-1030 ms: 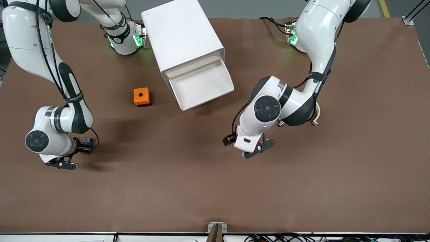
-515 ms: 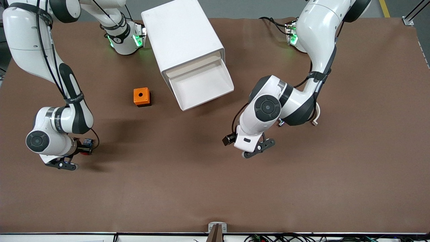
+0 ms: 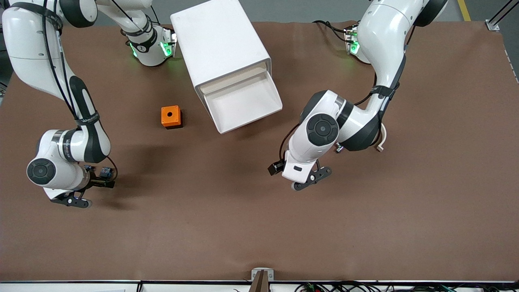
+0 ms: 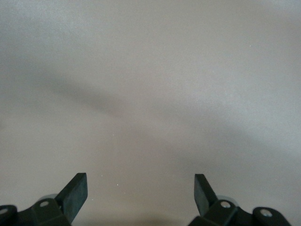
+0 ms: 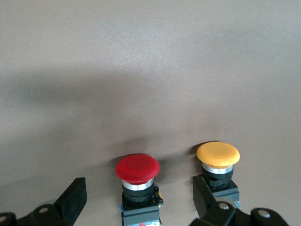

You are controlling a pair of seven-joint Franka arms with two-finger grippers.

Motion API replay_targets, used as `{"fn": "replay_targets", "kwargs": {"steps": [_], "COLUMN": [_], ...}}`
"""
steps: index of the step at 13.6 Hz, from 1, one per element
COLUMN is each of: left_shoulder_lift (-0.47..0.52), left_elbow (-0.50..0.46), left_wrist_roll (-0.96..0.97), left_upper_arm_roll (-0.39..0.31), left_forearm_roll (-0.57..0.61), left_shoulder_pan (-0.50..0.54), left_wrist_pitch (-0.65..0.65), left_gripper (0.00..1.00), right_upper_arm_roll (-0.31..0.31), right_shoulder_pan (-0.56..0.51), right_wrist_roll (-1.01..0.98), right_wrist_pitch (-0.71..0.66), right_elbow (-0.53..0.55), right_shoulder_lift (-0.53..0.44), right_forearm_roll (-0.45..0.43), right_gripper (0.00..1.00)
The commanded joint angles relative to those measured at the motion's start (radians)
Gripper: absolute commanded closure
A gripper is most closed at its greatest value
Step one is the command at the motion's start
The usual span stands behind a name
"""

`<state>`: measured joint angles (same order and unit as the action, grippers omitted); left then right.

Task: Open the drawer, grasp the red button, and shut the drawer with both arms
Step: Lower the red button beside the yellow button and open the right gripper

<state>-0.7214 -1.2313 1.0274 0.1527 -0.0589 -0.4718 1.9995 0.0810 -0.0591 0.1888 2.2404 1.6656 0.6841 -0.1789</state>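
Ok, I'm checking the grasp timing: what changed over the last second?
The right gripper shifted slightly toward the right arm's end of the table, open astride the button; nothing gripped. The left gripper, open over bare table, the open drawer and orange cube stayed put.

Big table point(image 3: 425, 211) covered in a flat brown matte sheet, takes up pretty much the whole frame. Along the top edge there's a strip of grey floor point(image 3: 296, 10), with a yellow line point(image 3: 464, 10) painted on it in the upper right corner, and a bit of aluminium framing point(image 3: 498, 18) poking in right next to that. Bottom edge has a white rail point(image 3: 182, 286), a small metal bracket point(image 3: 262, 276) at bottom centre, and a tangle of cables point(image 3: 344, 286) at lower right. Lighting is soft and even from above, so the shadows on the brown surface are blurry. Green glow spills onto the cover near the top of the frame.
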Motion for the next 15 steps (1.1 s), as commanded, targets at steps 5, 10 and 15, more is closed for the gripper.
{"fn": "replay_targets", "kwargs": {"steps": [5, 10, 15], "left_shoulder_lift": [0.022, 0.037, 0.050], "left_elbow": [-0.010, -0.010, -0.010], "left_wrist_roll": [0.014, 0.008, 0.003], "left_upper_arm_roll": [-0.001, 0.001, 0.001], "left_forearm_roll": [0.017, 0.017, 0.016], "left_shoulder_pan": [-0.014, -0.037, -0.050], "left_wrist_pitch": [0.021, 0.058, 0.062], "left_gripper": [0.00, 0.00, 0.00], "right_upper_arm_roll": [-0.024, -0.030, -0.026], "right_shoulder_pan": [-0.008, -0.008, -0.012], "right_wrist_roll": [-0.060, -0.094, -0.131], "right_wrist_pitch": [-0.155, -0.318, -0.471], "right_elbow": [-0.004, -0.004, -0.004], "right_shoulder_lift": [-0.124, -0.286, -0.454], "right_forearm_roll": [-0.010, 0.075, 0.139], "right_gripper": [0.00, 0.00, 0.00]}}
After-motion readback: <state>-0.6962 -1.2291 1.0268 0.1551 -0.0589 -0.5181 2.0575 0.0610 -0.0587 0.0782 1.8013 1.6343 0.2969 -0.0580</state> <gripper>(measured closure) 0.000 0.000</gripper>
